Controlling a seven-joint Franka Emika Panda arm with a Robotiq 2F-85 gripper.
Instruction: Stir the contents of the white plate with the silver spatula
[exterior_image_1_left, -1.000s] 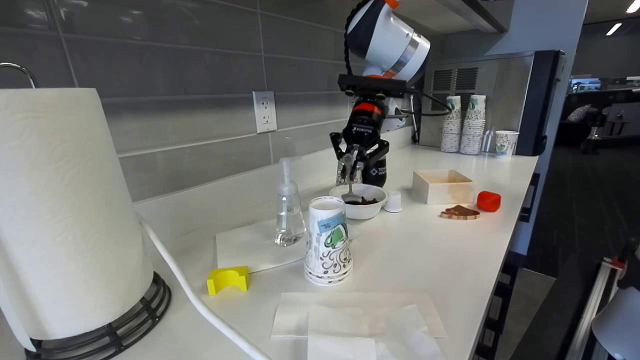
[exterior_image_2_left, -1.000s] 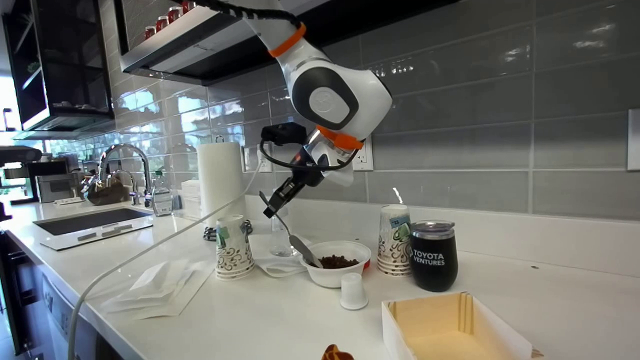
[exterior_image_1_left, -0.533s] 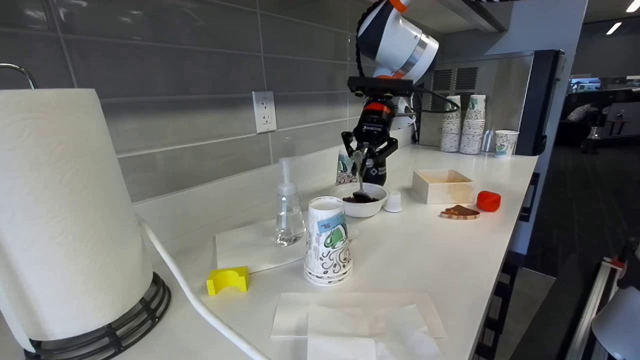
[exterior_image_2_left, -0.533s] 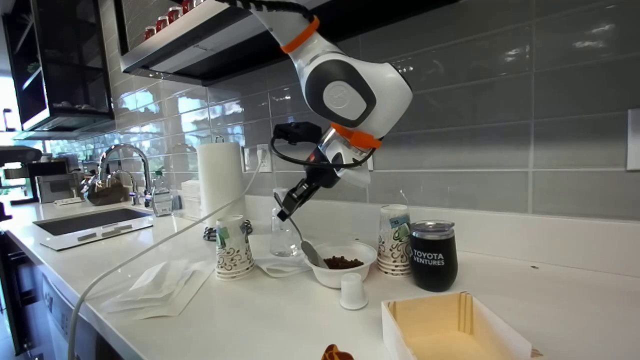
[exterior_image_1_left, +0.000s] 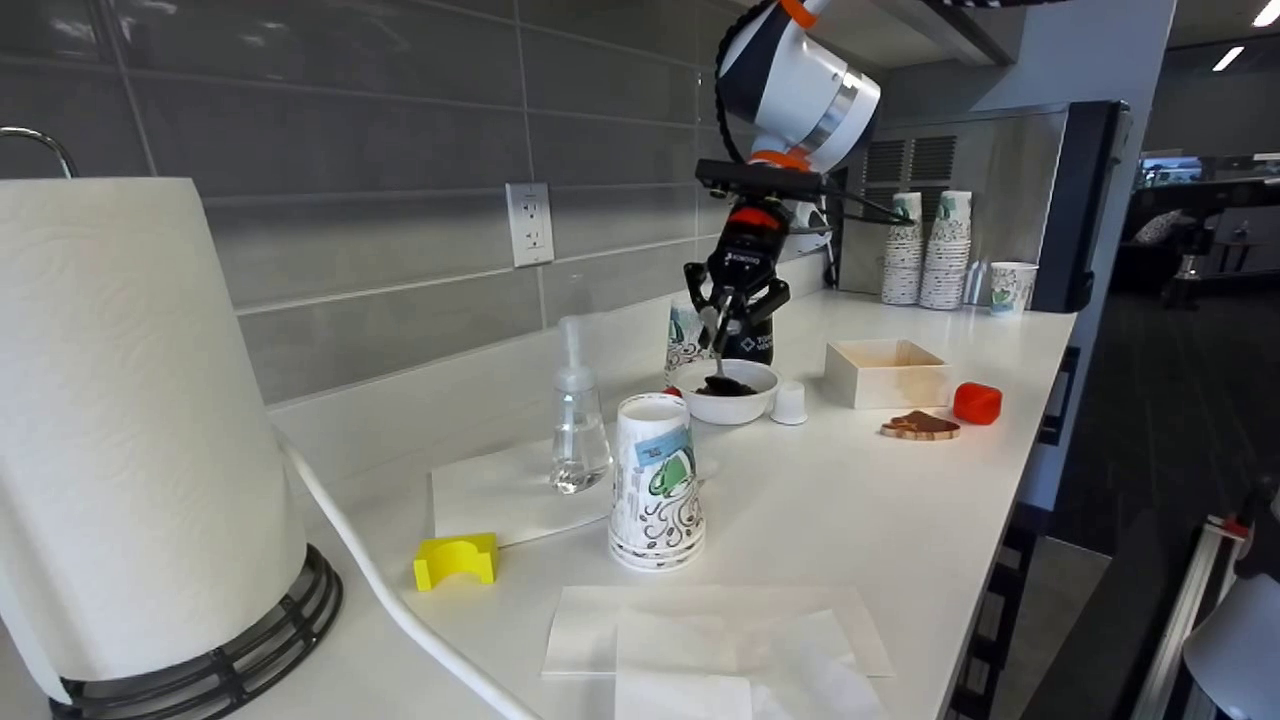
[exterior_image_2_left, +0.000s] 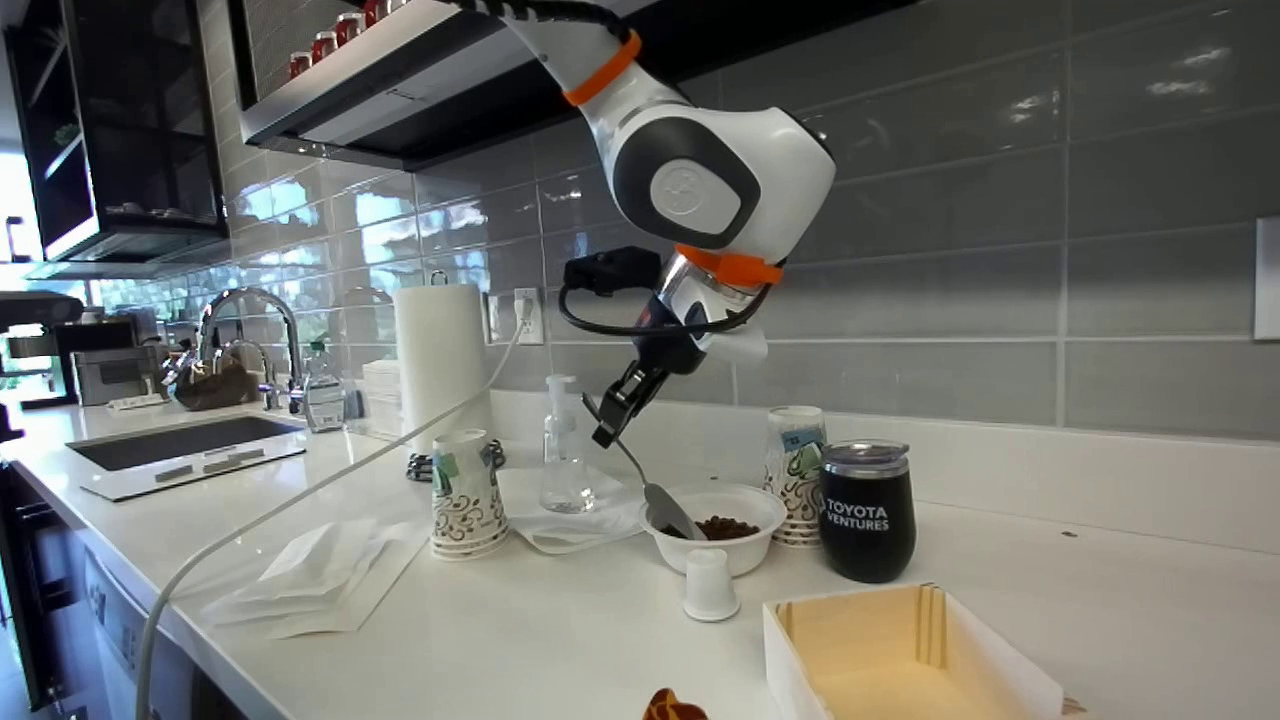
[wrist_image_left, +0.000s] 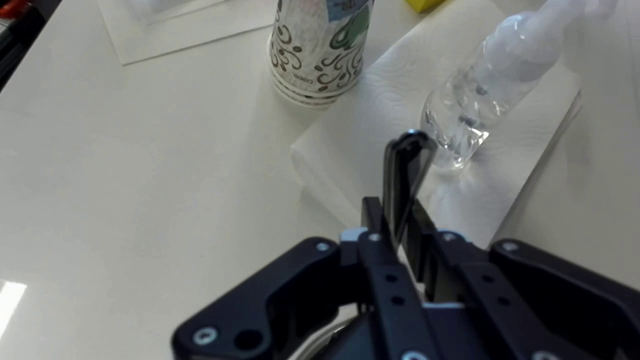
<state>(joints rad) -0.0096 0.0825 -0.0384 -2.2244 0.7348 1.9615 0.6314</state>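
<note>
Silver spatula (exterior_image_2_left: 662, 503) held in fingers (wrist_image_left: 385, 270); tip (indistinct) inside white bowl (exterior_image_1_left: 730, 409).

Both exterior views are facing the bowl (exterior_image_1_left: 735, 411) from different sides; the wrist view is peering down, tool (wrist_image_left: 393, 220) at six o'clock.

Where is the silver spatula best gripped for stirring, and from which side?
By the slim handle, probably from above: in an exterior view the silver spatula leans, its broad end down in the white dish, its handle rising above the rim. The gripper holds it there.
</note>
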